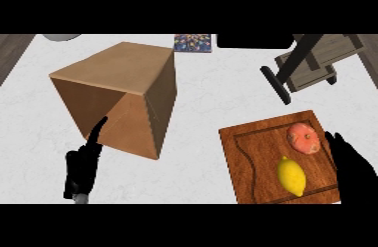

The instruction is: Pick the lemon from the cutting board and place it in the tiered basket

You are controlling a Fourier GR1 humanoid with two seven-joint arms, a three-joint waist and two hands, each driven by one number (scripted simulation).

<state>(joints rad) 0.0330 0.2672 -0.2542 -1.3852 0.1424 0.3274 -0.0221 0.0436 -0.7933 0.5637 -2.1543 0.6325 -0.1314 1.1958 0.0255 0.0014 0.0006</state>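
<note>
- While the lemon (291, 176) lies untouched on the board (255, 156) at lower right, bring your right hand (353, 167), fingers relaxed and empty, in from just beside it.
- Curl round the lemon only; avoid the pink fruit (303, 138) above.
- Left hand (83, 166) rests open, lower left.
- Basket (314, 63) waits upper right.

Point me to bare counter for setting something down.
Free: the white strip between the cardboard box and cutting board, and the counter from the box across to the tiered basket. Crowded: the board, holding lemon and tomato, right hand beside.
</note>
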